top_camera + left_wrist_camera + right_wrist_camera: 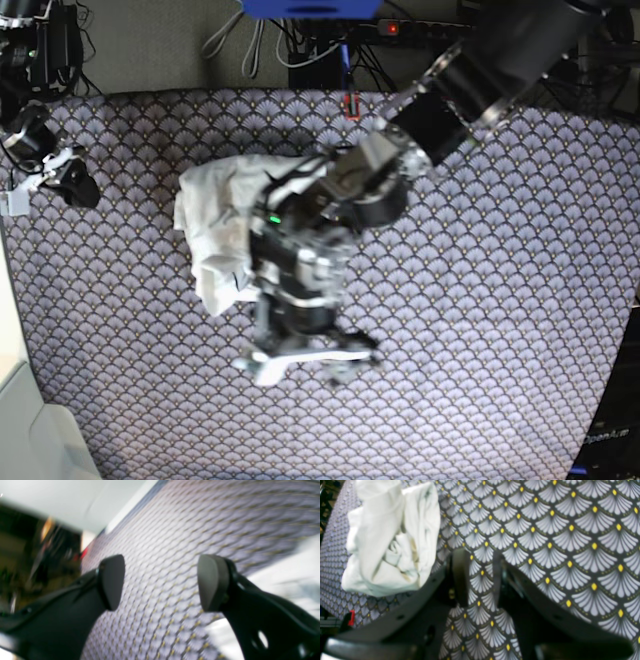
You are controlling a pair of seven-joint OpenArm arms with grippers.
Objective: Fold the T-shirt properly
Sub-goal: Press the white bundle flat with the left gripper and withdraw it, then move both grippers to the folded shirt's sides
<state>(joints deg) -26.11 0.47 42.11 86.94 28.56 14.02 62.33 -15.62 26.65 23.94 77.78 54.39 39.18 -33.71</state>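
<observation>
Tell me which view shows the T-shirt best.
The right wrist view: the T-shirt lies bunched up and unobstructed on the patterned cloth. The base view shows it whole but partly hidden behind the left arm. The left wrist view catches only a blurred white patch.

A tablecloth printed with grey fan-shaped scales and small yellow dots covers the whole work surface. Beyond the cloth's far edge, dark cables and a power strip with a red light lie on grey floor, just beside a blue box. A pale panel borders the cloth's left edge.
</observation>
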